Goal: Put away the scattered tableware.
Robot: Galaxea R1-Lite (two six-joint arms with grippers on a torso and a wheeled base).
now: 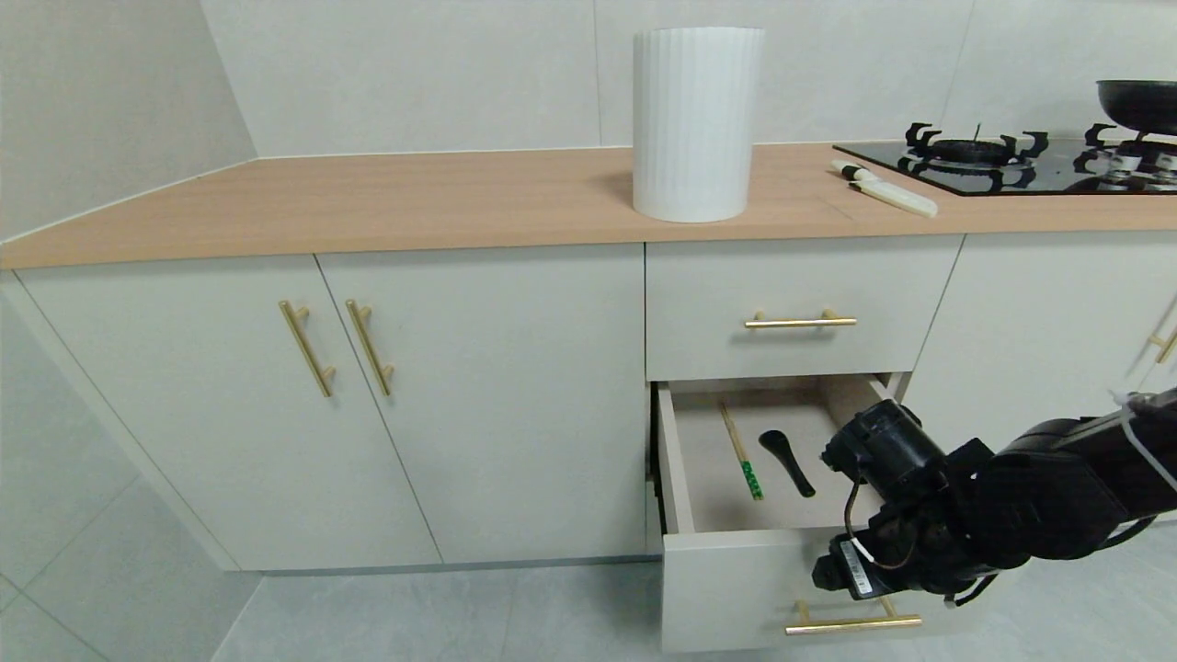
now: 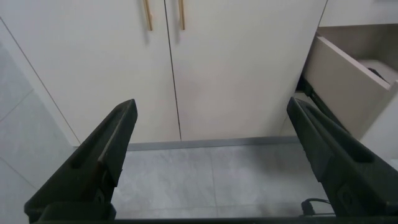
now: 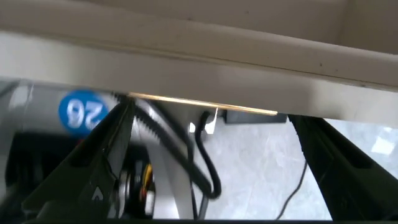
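The lower drawer [image 1: 665, 460] stands pulled out. Inside it lie a pair of chopsticks [image 1: 743, 453] with green ends and a black spoon [image 1: 787, 462], side by side. My right gripper [image 1: 841, 570] is low in front of the drawer's front panel, just above its gold handle [image 1: 851, 623]. In the right wrist view the right gripper [image 3: 211, 121] is open, its fingers [image 3: 115, 149] spread wide below the panel [image 3: 186, 56] and the handle [image 3: 205, 104]. My left gripper [image 2: 211, 109] is open and holds nothing, facing the cabinet doors, with the drawer's side [image 2: 348, 68] beside it.
On the wooden counter stand a tall white ribbed cylinder [image 1: 696, 119] and a white knife [image 1: 887, 188] beside the black gas hob [image 1: 1011, 161], which carries a dark pan [image 1: 1138, 99]. A shut drawer [image 1: 798, 303] sits above the open one. Double doors [image 1: 336, 405] are to the left.
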